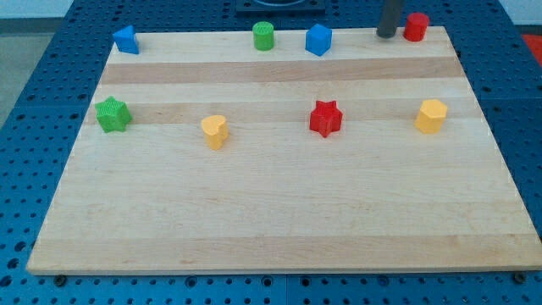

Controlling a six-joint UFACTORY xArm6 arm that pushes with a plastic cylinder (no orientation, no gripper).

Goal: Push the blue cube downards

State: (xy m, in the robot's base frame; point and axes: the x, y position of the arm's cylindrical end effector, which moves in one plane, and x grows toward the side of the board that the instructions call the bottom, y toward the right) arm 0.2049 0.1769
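The blue cube (318, 40) sits near the top edge of the wooden board (279, 220), right of centre. My tip (386, 35) is at the top edge, to the right of the blue cube and apart from it, just left of a red cylinder (415, 27). A second blue block (126, 39), of unclear shape, sits at the top left.
A green cylinder (263, 36) stands left of the blue cube. In the middle row sit a green star (112, 114), a yellow heart-like block (215, 131), a red star (325, 118) and a yellow block (430, 116). Blue pegboard surrounds the board.
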